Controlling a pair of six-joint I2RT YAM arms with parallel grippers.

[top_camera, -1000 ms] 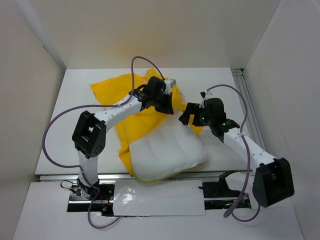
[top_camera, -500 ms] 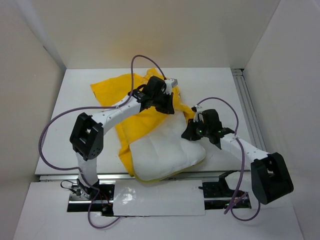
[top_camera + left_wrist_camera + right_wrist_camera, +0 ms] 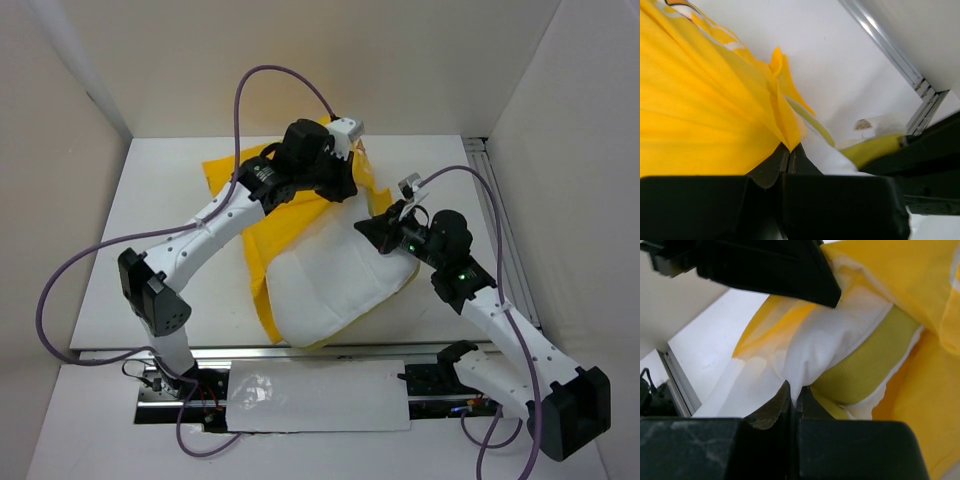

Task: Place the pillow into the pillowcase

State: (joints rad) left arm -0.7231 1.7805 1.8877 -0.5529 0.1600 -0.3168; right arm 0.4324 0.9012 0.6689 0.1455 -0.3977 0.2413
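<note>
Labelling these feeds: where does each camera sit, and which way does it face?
Top external: above and behind, looking down on the table; both arms show.
Left wrist: wrist-mounted, faces along the shut left gripper onto pinched pillowcase.
Right wrist: wrist-mounted, faces along the shut right gripper onto pinched pillow.
Shared: both wrist views show the pillow's greenish edge.

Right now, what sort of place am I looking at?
Probably a robot test booth in a lab, not a home: a white table boxed in by plain panels, a cabled left arm and right arm bolted at its near edge, handling one pillow and pillowcase.
</note>
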